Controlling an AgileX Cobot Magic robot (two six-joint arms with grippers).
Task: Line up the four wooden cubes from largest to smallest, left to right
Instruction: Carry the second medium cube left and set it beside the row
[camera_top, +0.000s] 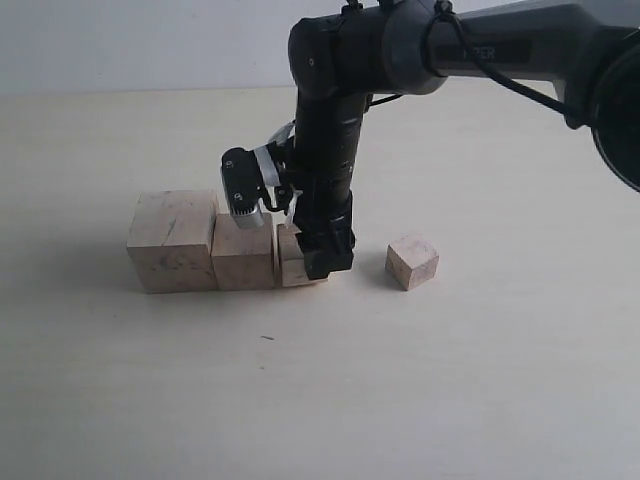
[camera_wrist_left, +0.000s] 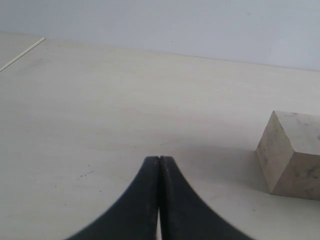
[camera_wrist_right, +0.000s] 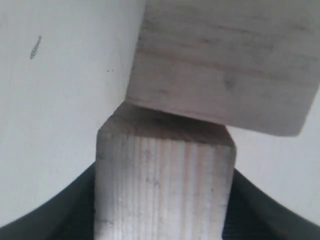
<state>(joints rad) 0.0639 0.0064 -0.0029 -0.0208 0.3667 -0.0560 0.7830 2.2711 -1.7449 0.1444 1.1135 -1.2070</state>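
Three of the wooden cubes form a row on the table. The largest cube (camera_top: 172, 240) is at the left, with a mid-size cube (camera_top: 243, 250) against it. A smaller cube (camera_top: 293, 265) comes after that, with my right gripper (camera_top: 318, 265) shut on it from above. In the right wrist view this held cube (camera_wrist_right: 165, 185) fills the space between the dark fingers (camera_wrist_right: 60, 212) and touches the mid-size cube (camera_wrist_right: 225, 65) at a slight angle. The smallest cube (camera_top: 411, 261) stands apart to the right. My left gripper (camera_wrist_left: 159, 159) is shut on nothing, well above the table, with a smudged cube (camera_wrist_left: 292, 155) off to one side.
The black right arm (camera_top: 330, 120) comes down from the upper right and hides part of the held cube. The pale tabletop (camera_top: 300, 400) stretches in front of the row, and a light wall (camera_top: 150, 40) stands behind.
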